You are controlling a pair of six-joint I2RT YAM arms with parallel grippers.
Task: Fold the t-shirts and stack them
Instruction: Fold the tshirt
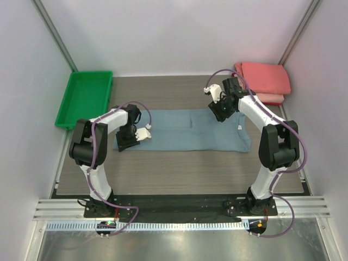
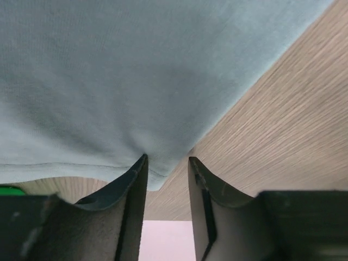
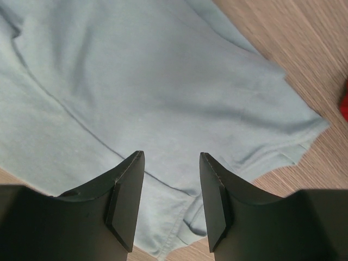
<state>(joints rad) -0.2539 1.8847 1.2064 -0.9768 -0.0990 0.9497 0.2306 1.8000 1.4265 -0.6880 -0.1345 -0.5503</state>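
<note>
A dusty blue-grey t-shirt lies across the middle of the table as a long flat strip, its small white neck label near the right end. My left gripper is down at the strip's near left corner. In the left wrist view that gripper is open, with the corner of the blue-grey cloth lying between the fingertips. My right gripper hovers over the far edge towards the right end. Seen from its wrist, it is open over the shirt's hem. Folded coral-red shirts are stacked at the far right corner.
A green plastic tray stands at the far left. White walls and metal posts close in the table on three sides. Bare wood-grain tabletop shows between the shirt and the arm bases.
</note>
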